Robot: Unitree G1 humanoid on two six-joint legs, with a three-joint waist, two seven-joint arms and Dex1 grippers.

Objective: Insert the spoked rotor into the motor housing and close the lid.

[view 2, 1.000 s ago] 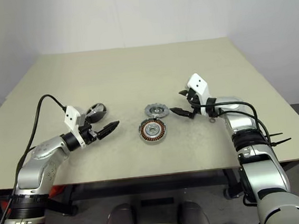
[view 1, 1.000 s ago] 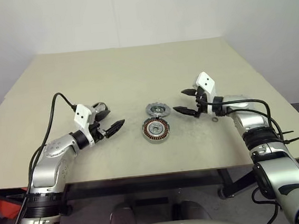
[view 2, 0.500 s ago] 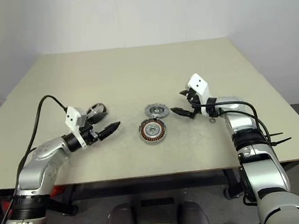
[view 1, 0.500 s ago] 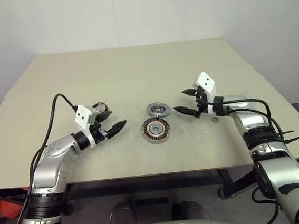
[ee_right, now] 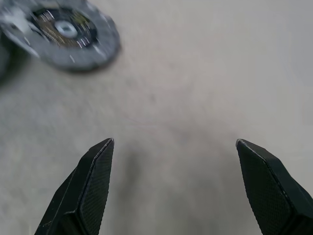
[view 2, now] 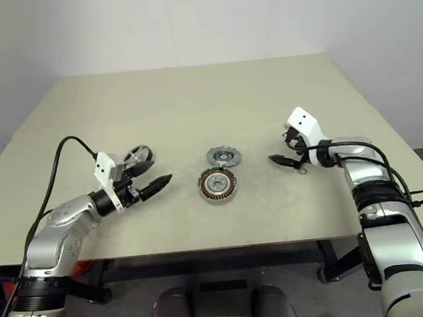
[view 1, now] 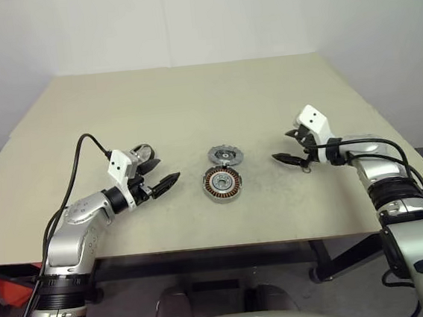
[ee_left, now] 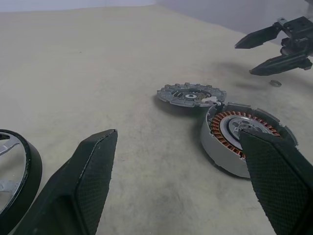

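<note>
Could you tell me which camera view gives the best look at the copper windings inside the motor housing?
The left wrist view: the motor housing sits close, tilted toward the camera, so the ring of copper windings and the pale hub are distinct. In the two eye views it lies small at table centre, just nearer than the lid, its copper only a thin band.

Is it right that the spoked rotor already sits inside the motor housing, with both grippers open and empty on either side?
Not quite. The spoked rotor lies flat on the table by the left gripper, not inside the motor housing; the left wrist view shows the two well apart. The rest holds: the left gripper and right gripper are open and empty.
</note>
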